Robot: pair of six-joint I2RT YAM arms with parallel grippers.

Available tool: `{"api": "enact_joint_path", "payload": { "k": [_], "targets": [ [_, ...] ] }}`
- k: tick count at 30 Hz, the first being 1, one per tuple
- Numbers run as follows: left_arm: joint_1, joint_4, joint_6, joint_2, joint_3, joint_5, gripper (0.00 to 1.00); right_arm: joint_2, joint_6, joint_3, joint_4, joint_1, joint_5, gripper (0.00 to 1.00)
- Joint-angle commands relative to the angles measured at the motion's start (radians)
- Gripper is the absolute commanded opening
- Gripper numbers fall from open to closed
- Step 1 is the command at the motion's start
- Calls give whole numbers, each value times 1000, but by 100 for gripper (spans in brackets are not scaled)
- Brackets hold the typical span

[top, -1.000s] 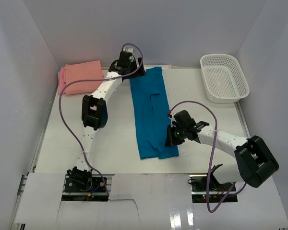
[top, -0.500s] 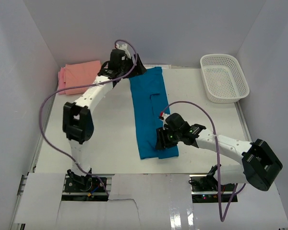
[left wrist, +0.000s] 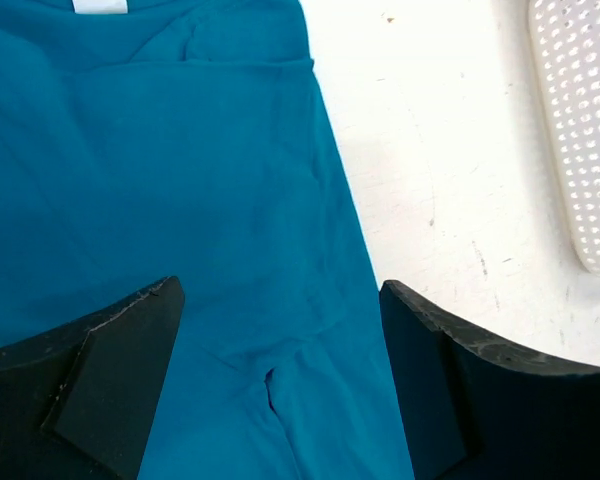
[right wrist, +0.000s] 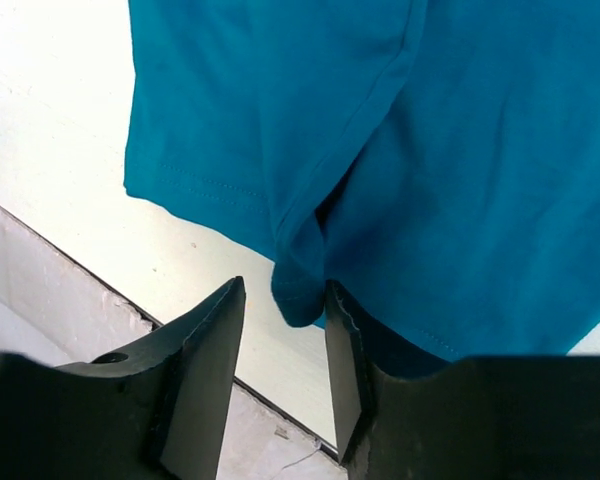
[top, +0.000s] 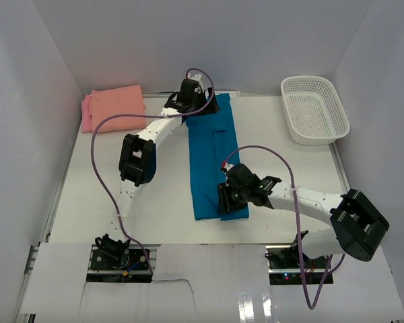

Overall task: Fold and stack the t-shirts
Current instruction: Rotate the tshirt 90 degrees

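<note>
One teal t-shirt [top: 205, 161] folded lengthwise into long narrow strip, flat

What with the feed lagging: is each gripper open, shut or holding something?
Left gripper: open over the teal t-shirt, holding nothing.
Right gripper: open, jaws around a fold of its hem, not clamped.

On the desk [top: 108, 195] a t-shirt [top: 209, 155] lies lengthwise down the middle, running from the far edge toward the near one. The folded t-shirts [top: 114, 108] sit stacked in the far left corner, well apart from it. The basket [top: 308, 79] stands in the far right corner. The left fingers [top: 203, 108] are over the t-shirt's far end. The right fingers [top: 226, 204] are at the middle of its near edge, straddling a fold of the hem.
</note>
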Motion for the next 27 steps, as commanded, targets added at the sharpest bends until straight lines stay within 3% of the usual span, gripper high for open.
{"api": "enact_joint_path", "payload": {
  "k": [1,6,9,27],
  "targets": [
    [-3,-46,38,28,15,-30,91,2,24,-24,51,5,21,43],
    [-3,-44,53,30,5,-43,92,-1,35,-39,85,5,24,25],
    [0,-44,61,30,2,-63,92,-7,42,-44,88,5,35,8],
    [23,-60,86,62,32,-84,92,-187,262,-147,166,4,-40,8]
  ]
}}
